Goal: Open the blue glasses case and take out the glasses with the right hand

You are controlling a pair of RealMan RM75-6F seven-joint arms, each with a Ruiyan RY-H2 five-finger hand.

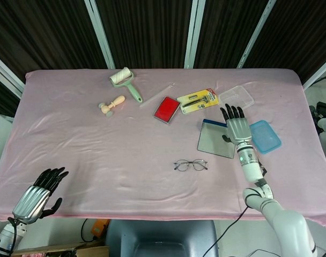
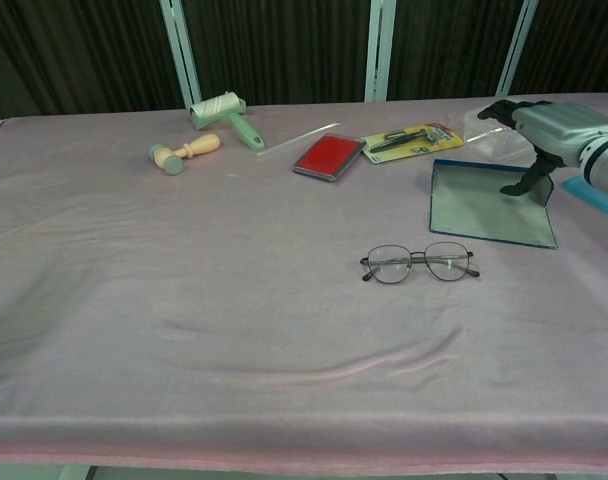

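Observation:
The glasses (image 1: 190, 165) (image 2: 419, 262) lie folded on the pink cloth, out of the case and touched by nothing. To their right lies the blue glasses case (image 1: 216, 141) (image 2: 490, 203), flat, with its grey inside facing up. My right hand (image 1: 238, 129) (image 2: 551, 132) hovers over the case's right edge with its fingers stretched out and apart; only the thumb tip reaches down onto the grey surface. It holds nothing. My left hand (image 1: 37, 195) hangs over the table's near left corner, fingers apart and empty, seen in the head view only.
A blue lid (image 1: 264, 136) (image 2: 594, 192) lies just right of the case, a clear box (image 1: 236, 97) (image 2: 494, 125) and a yellow blister pack (image 1: 198, 100) behind it. Further left are a red pad (image 1: 167, 109), a wooden stamp (image 1: 112, 105) and a green roller (image 1: 125, 81).

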